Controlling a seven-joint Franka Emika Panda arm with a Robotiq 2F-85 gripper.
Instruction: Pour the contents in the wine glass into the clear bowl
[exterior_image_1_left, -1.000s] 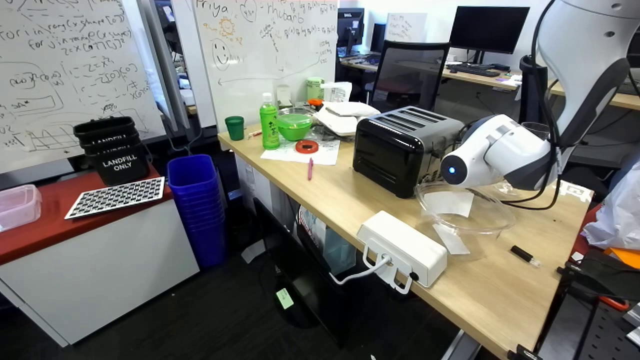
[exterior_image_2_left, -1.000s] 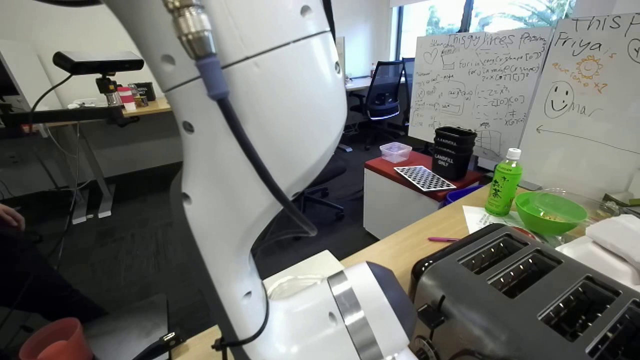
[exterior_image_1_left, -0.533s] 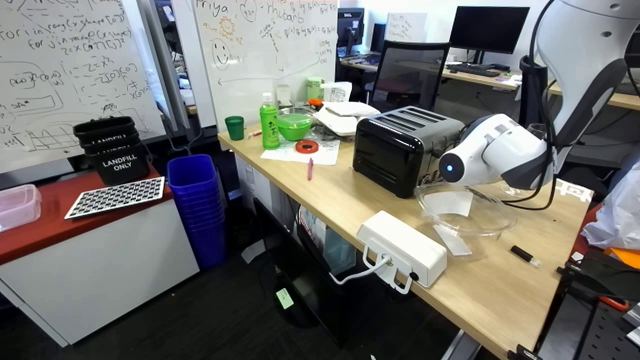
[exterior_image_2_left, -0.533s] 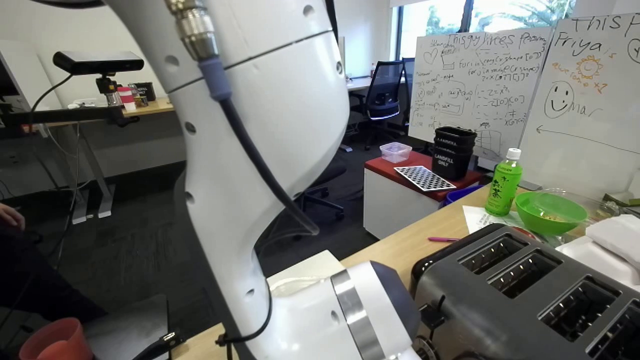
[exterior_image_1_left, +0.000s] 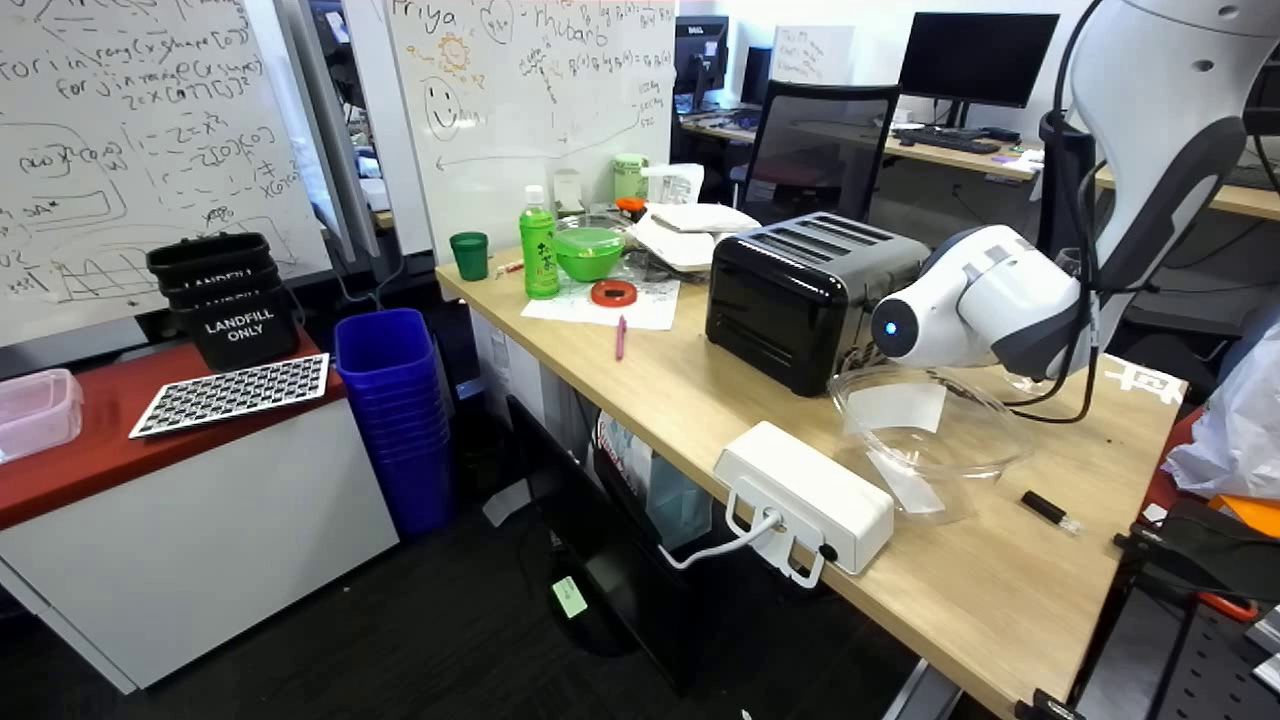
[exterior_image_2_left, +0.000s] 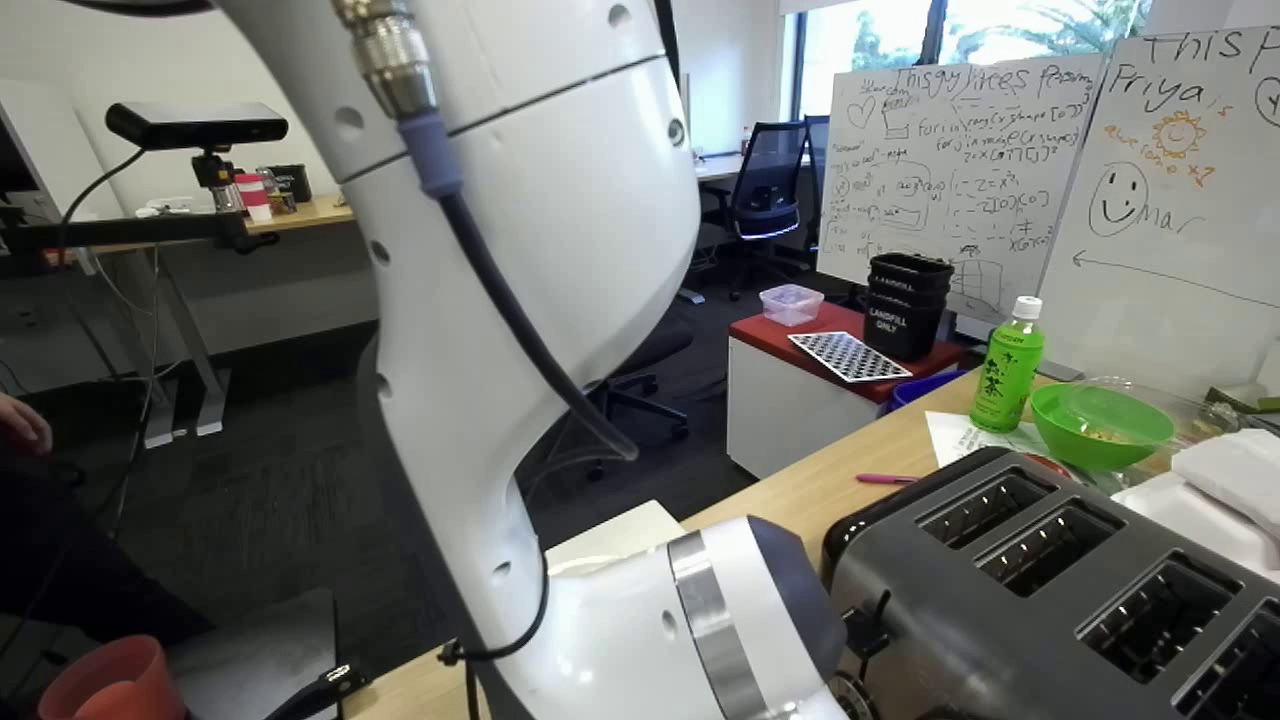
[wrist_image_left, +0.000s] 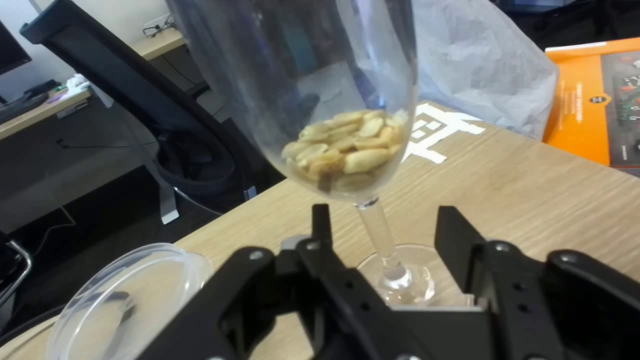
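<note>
Standing in the gap of the gripper (wrist_image_left: 384, 227), as the wrist view has it, is the stem (wrist_image_left: 377, 232) of the glass (wrist_image_left: 345, 100). The jaws are spread, and space shows on both sides of the stem, so neither of the fingers (wrist_image_left: 452, 245) appears to touch it; it looks somewhat nearer the one on the left of that view. How deep between them it sits, I cannot tell. The foot (wrist_image_left: 417, 272) rests on the table (wrist_image_left: 530, 200), seen past the fingertips, and the cup (wrist_image_left: 280, 90) rises above them, a small heap of nuts (wrist_image_left: 345, 150) (peanuts, by the look of them) at its bottom. In an exterior view the arm (exterior_image_1_left: 1030, 310) covers most of the glass and hides the gripper. There the bowl (exterior_image_1_left: 950, 467), wide and see-through, sits on the table near the toaster (exterior_image_1_left: 780, 320) and the white box (exterior_image_1_left: 805, 490). A round clear vessel (wrist_image_left: 160, 285) also shows at the lower left of the wrist view; whether it is that same bowl, I cannot tell.
</note>
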